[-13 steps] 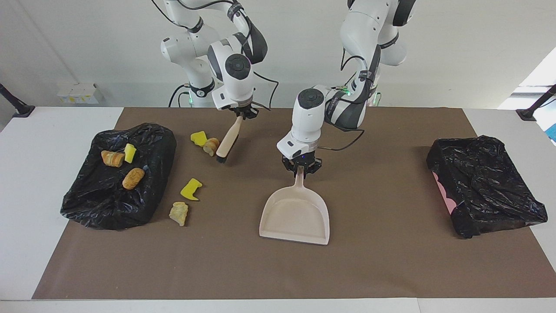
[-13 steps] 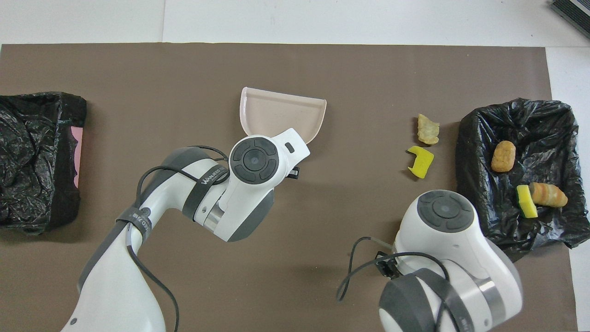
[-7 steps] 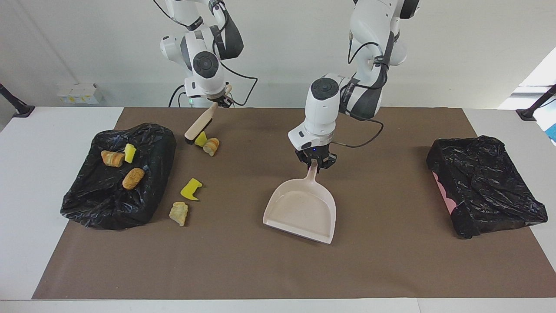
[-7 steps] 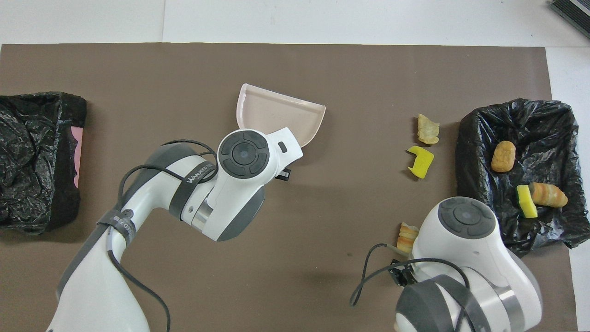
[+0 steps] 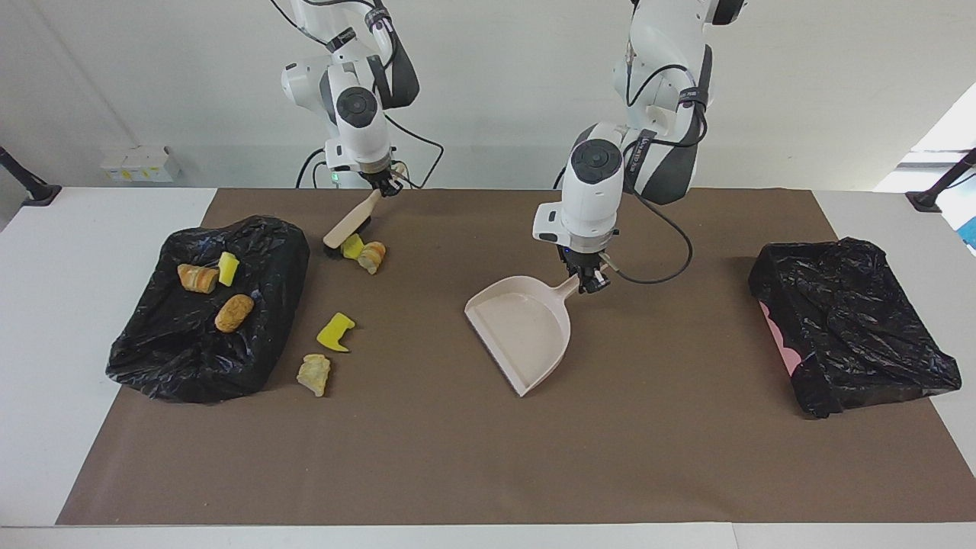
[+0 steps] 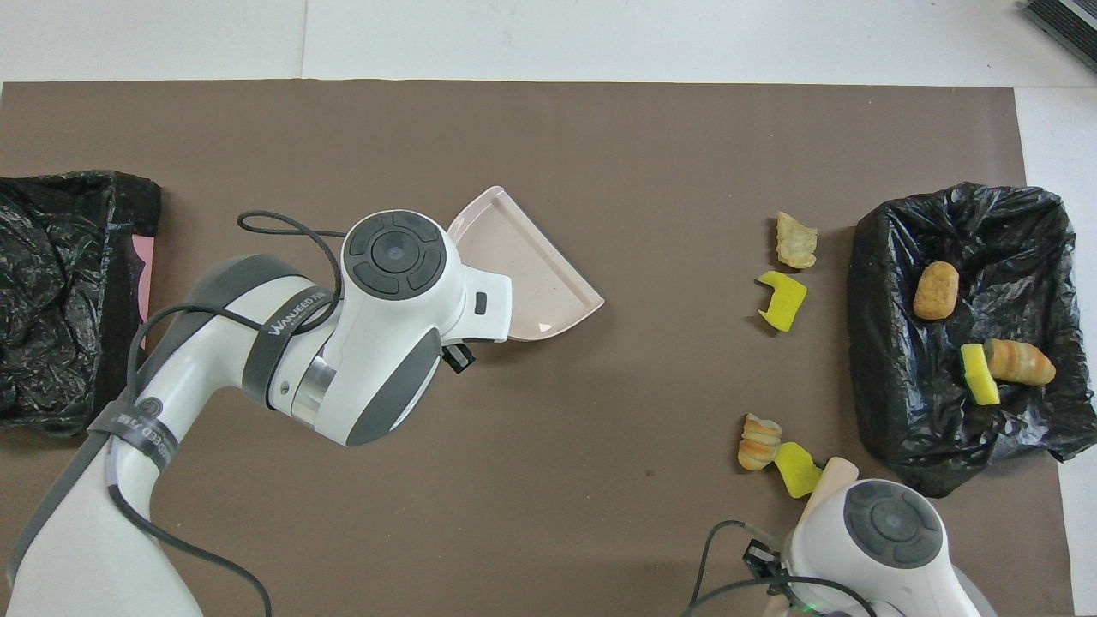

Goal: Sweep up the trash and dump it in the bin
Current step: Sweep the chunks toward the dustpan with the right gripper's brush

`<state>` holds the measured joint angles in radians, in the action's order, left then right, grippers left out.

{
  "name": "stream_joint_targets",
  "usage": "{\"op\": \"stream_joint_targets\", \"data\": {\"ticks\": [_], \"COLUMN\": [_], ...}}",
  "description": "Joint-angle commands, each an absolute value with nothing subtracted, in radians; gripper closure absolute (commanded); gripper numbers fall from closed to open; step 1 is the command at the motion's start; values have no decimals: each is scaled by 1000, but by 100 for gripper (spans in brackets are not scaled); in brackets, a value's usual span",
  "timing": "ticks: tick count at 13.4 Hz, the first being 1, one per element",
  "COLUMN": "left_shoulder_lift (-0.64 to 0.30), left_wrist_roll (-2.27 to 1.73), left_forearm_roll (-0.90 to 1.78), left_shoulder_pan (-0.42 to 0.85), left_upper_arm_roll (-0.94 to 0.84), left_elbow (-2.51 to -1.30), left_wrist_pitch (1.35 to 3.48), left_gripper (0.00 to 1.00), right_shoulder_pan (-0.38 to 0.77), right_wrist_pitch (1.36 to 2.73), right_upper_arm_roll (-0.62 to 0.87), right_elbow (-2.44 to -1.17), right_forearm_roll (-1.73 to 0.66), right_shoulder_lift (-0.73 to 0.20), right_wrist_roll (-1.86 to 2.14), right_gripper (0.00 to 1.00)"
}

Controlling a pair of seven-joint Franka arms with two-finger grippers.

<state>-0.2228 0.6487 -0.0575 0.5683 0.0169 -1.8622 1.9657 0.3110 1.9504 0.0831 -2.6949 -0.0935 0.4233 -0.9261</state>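
Observation:
My left gripper (image 5: 585, 282) is shut on the handle of the beige dustpan (image 5: 522, 328) (image 6: 523, 266), held low at mid-table with its mouth turned toward the right arm's end. My right gripper (image 5: 387, 185) is shut on the wooden brush (image 5: 351, 221), whose bristles sit beside a yellow chunk (image 5: 352, 245) and a bread chunk (image 5: 371, 256) of trash. Another yellow chunk (image 5: 335, 332) and a tan chunk (image 5: 314, 374) lie farther from the robots. The black-bagged bin (image 5: 152, 358) at that end holds three chunks.
A second black-bagged bin (image 5: 854, 324) with a pink patch showing stands at the left arm's end. A brown mat (image 5: 488, 473) covers the table, with white tabletop around it.
The left gripper drew back toward the robots and turned the dustpan's mouth toward the right arm's end. The right gripper carried the brush toward the robots, to the bin side of two chunks.

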Motion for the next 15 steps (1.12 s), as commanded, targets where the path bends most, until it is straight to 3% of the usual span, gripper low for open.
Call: {"op": "stream_joint_targets", "data": {"ticks": [1, 5, 10, 15], "left_shoulder_lift": [-155, -137, -75, -72], "left_wrist_roll": [767, 767, 767, 764], "left_forearm_roll": [-97, -100, -100, -100], "left_shoulder_pan": [586, 621, 646, 649], "left_upper_arm_roll": [15, 14, 12, 12], "left_elbow": [-1948, -2023, -2138, -2146], "left_wrist_pitch": [1991, 2097, 2149, 2174], "left_gripper": [100, 100, 100, 100], "right_shoulder_pan": [320, 356, 357, 298], "right_wrist_pitch": [1963, 1964, 1890, 1849], "right_upper_arm_roll": [91, 91, 107, 100], "right_elbow": [-2516, -2213, -1973, -1896], "right_forearm_roll": [-103, -109, -88, 87], "right_shoulder_lift": [257, -35, -150, -176], "right_wrist_roll": [-897, -907, -858, -781], "right_gripper": [100, 100, 100, 100]}}
